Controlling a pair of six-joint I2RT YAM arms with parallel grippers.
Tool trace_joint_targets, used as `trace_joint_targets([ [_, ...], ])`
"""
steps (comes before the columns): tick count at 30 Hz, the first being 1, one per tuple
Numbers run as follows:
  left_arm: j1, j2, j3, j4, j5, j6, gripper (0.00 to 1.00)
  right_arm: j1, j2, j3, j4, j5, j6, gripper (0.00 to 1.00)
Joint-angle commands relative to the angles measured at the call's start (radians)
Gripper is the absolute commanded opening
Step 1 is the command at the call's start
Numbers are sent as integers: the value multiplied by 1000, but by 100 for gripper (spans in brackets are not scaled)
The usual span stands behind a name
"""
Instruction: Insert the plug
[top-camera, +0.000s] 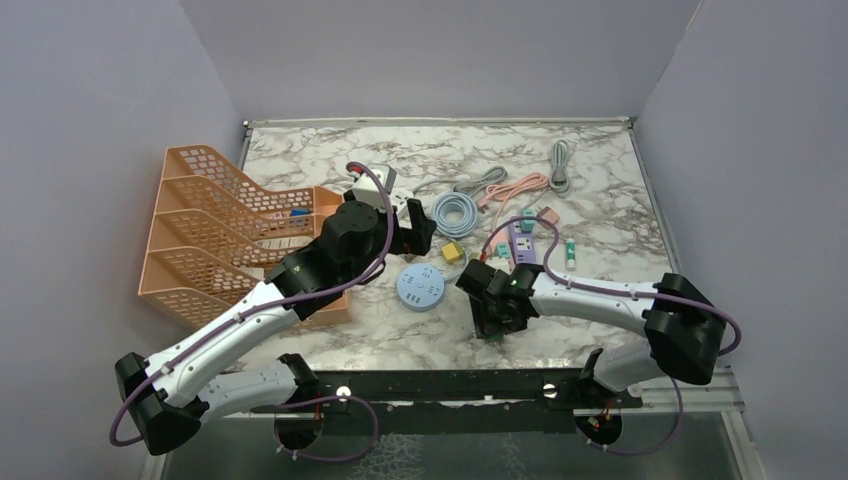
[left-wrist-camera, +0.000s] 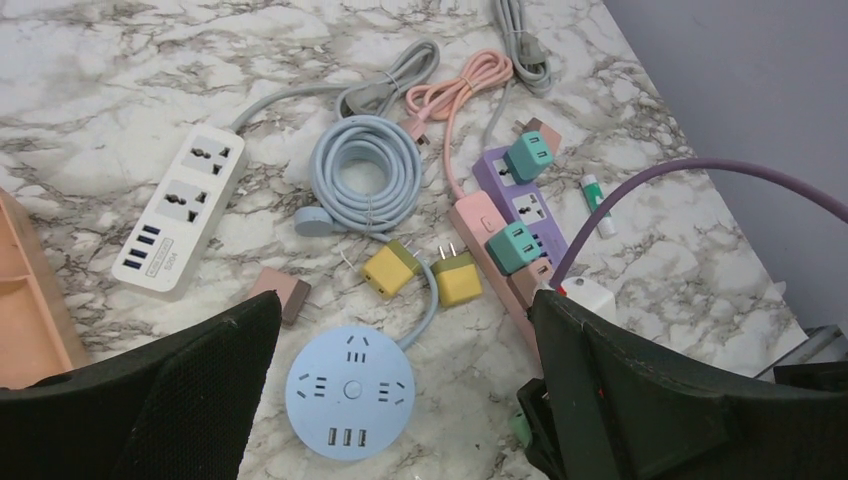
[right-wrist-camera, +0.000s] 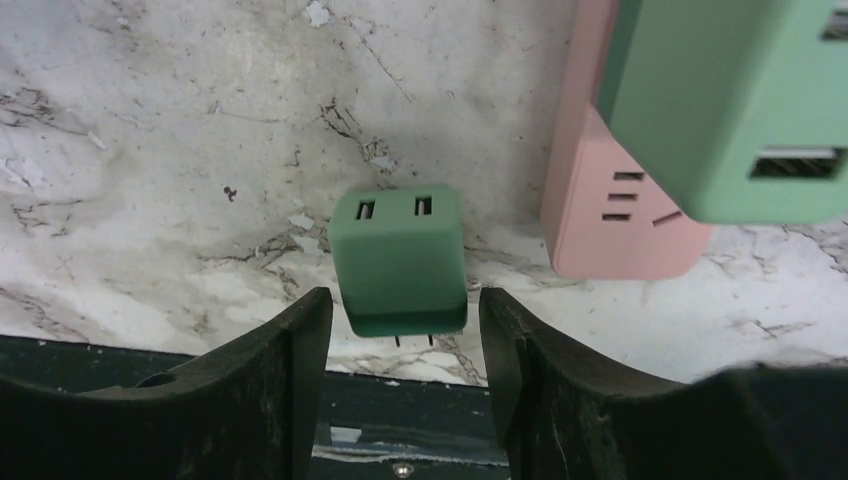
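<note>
Orange mesh rack (top-camera: 215, 235), bench (top-camera: 610, 170) left; white power strip (left-wrist-camera: 183, 212); coiled blue cable (left-wrist-camera: 366, 172); round blue socket hub (left-wrist-camera: 350, 390).

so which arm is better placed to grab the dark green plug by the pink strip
Right. The right claw is open with the green plug between its fingers, beside the end of the pink strip. The left claw is open over the table behind the round blue hub, away from that plug.
</note>
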Motion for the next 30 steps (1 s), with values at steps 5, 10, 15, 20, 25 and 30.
trace_joint_targets([
  [5,9,5,39,-29,-34,60,99,9,38,-46,158,8,8,50],
  [10,34,41,79,-68,-1,73,99,9,35,-85,211,33,-12,30],
  [15,74,65,121,-113,115,70,99,9,-38,-99,247,91,-58,21],
  [20,113,79,111,-127,273,123,99,9,-211,-104,367,163,-184,19],
  [25,166,104,77,-134,409,138,99,9,-392,-206,708,132,-410,19],
  [30,170,156,52,-107,647,120,99,9,-442,-253,902,76,-552,19],
])
